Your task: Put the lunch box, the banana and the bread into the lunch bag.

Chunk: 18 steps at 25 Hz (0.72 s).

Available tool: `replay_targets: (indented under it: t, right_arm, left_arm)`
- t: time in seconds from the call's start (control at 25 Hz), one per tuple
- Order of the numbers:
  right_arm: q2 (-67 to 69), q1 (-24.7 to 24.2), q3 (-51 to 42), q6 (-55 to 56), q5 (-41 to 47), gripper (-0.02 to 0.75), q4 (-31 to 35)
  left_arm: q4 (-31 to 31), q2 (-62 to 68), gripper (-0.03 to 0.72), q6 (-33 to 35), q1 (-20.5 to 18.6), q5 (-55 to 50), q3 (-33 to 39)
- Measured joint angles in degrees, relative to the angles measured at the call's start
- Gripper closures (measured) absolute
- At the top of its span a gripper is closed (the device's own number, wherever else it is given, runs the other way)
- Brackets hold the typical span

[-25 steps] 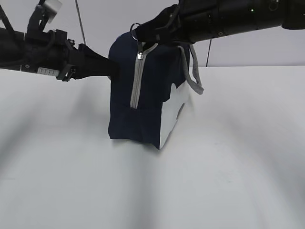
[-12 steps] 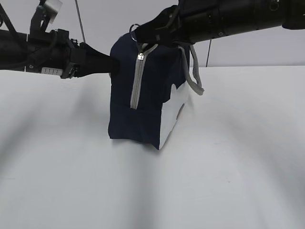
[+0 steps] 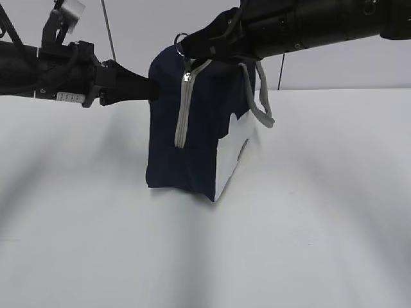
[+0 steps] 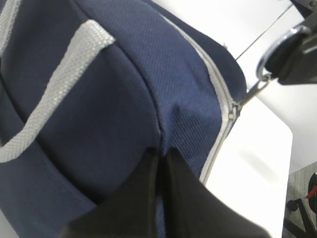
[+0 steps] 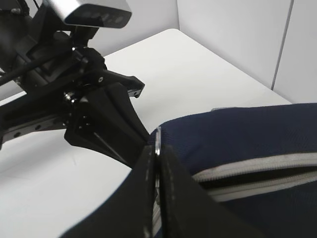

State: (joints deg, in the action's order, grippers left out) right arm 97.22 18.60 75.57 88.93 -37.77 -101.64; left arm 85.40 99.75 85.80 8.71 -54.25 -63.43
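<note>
On the white table [image 3: 308, 212], a tall navy-blue fabric lunch bag [image 3: 199, 138] with a white side panel is stood upright near the middle, its grey strap handles [image 3: 260, 96] hung over the right side. The grey zipper [image 3: 184, 106] is seen running from the top down the near face. The left gripper [image 4: 161, 163] is pressed together on a fold of navy fabric at the bag's upper left edge, as shown in the left wrist view. The right gripper [image 5: 157, 148] is clamped on the metal ring pull [image 3: 181, 42] at the top of the zipper, its black fingers [image 5: 176, 193] closed with the thin ring caught between them. Neither banana, bread nor lunch box can be made out.
</note>
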Motion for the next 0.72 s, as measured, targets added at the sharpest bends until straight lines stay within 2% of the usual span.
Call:
replay_targets:
  t: [0.4,0.72]
  right_arm:
    - [-1.50,0.00,0.00,2.31,2.28,0.754,-0.84]
    - [-1.65,-0.53,0.23,3.28,7.51,0.754,0.83]
  left_arm:
    - [0.43,0.00,0.685,-0.71,0.00,-0.74,-0.05]
    - [-2.76,0.00,0.685,-2.37,0.00,-1.19,-0.05]
